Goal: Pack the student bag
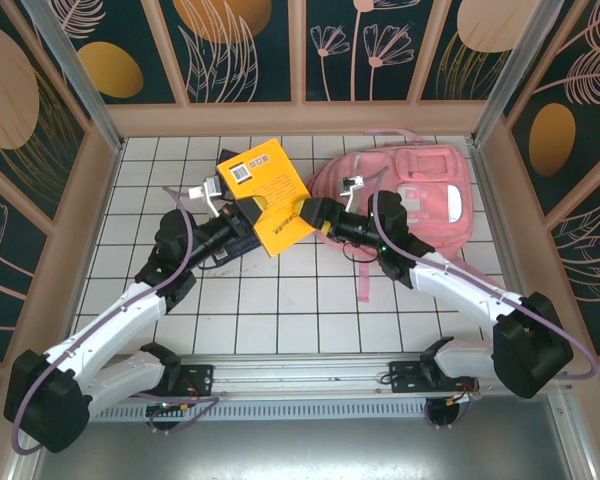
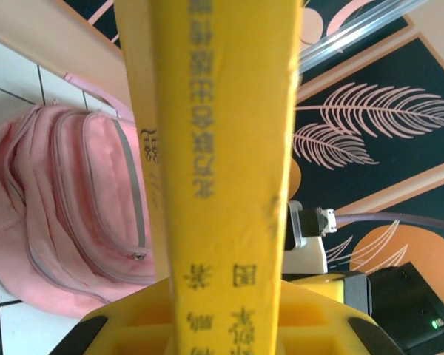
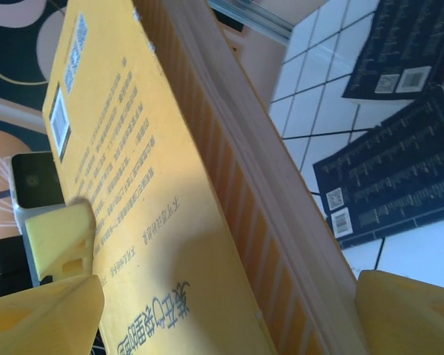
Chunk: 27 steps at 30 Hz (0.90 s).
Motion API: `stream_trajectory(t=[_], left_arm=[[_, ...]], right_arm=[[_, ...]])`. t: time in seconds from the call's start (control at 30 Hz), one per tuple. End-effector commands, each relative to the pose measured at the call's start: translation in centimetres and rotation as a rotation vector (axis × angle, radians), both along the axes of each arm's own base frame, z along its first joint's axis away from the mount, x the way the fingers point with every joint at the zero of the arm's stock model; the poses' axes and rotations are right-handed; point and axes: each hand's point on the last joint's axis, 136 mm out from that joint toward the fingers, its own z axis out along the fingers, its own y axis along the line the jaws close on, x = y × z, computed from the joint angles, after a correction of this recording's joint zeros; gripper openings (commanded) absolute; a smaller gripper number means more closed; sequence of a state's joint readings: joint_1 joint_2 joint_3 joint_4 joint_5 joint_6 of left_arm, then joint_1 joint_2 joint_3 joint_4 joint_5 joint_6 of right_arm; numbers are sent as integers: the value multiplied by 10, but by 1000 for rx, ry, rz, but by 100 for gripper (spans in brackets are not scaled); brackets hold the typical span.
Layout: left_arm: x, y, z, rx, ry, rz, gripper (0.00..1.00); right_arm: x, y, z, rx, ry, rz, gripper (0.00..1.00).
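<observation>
**Yellow book pinched by the left arm, right jaws wide around it**

A yellow book (image 2: pixel 222 148) fills the left wrist view edge-on, its spine with printed characters rising from between the yellow fingers of the left end effector (image 2: pixel 229 329), which is pinching it. In the right wrist view the right end effector (image 3: pixel 229 310) stands spread, one yellow finger (image 3: pixel 55 296) by the cover and the other by the page edges, straddling the book. From above, the two end effectors are at the book's left and right long edges, and it is held tilted above the white tiled surface (image 1: pixel 280 300). The student bag (image 1: pixel 420 195) lies flat at the far right of the surface, front pockets up, just right of the book. Dark blue booklets (image 3: pixel 399 170) lie on the tiles under the left arm.
</observation>
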<state>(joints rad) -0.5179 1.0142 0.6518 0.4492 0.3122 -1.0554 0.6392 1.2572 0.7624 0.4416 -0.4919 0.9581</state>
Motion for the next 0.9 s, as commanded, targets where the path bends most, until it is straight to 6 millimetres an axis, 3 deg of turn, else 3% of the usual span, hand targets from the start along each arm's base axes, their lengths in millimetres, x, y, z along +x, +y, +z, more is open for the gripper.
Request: stream_trajectory(t=[0.0, 0.33, 0.43, 0.67, 0.87], left_arm=[[1, 17, 81, -132, -217, 84, 0], [0, 26, 110, -108, -287, 139, 0], [-1, 28, 116, -117, -301, 147, 0], [2, 26, 116, -174, -291, 136, 0], [6, 29, 108, -271, -251, 142, 0]], right_arm=[[-16, 13, 36, 107, -77, 68, 89], [0, 0, 21, -81, -99, -68, 89], [0, -1, 24, -48, -99, -55, 90], [-18, 20, 80, 217, -199, 92, 90], [-18, 17, 118, 399, -260, 71, 85]])
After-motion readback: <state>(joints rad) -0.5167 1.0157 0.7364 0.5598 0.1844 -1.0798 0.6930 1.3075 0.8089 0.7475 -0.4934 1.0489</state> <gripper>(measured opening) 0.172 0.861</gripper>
